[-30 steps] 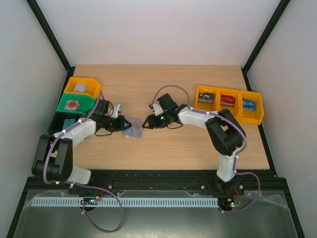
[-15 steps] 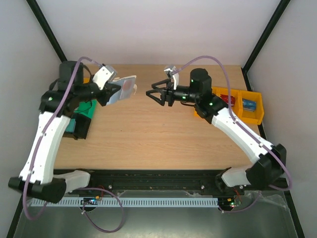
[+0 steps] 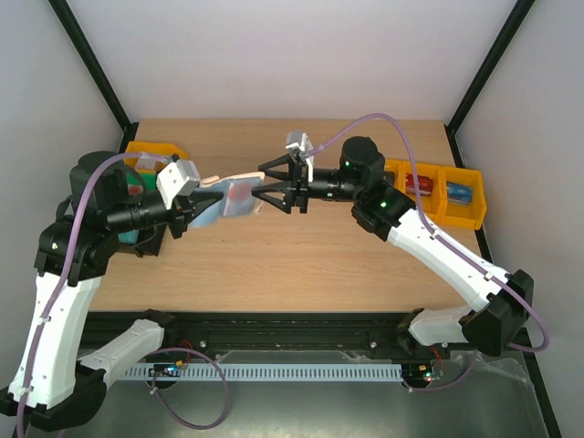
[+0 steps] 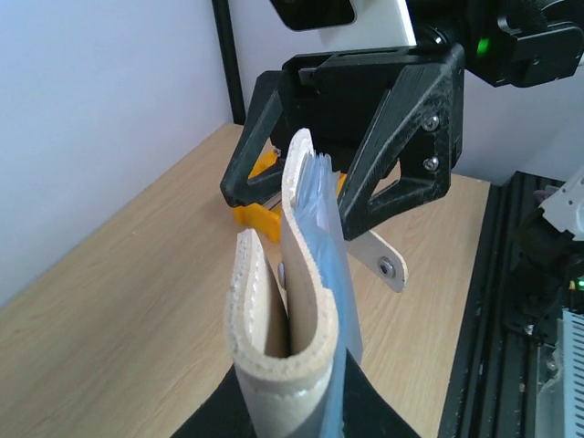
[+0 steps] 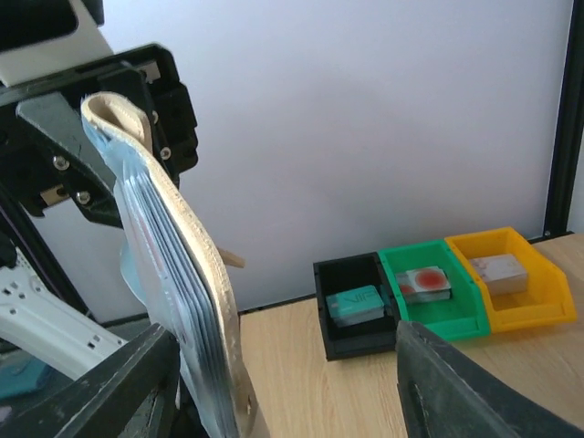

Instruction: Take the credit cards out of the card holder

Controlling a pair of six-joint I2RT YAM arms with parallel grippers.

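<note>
**Table** (image 3: 301, 265): pale wood. It carries a row of yellow bins (image 3: 461, 217) at the right and black (image 5: 360, 338), green (image 5: 447, 319) and yellow (image 5: 538, 315) bins at the left.

**Arms:** both are raised above the table's middle. Half a second ago they stood further back with a clear gap between them; now they meet.

**Card holder** (image 3: 233, 198): in the air left of centre, beige outside and blue inside, standing on edge and slightly parted. It sits lower and nearer the middle than half a second ago.

**Left gripper** (image 3: 206, 206): clenched on the card holder's folded end.

**Right gripper** (image 3: 267, 189): released, jaws spread to either side of the holder's free edge, where before it was short of it. Contact cannot be told.

**Credit cards:** only thin layered edges (image 5: 155, 265) show in the blue inside. No single card can be made out.
</note>
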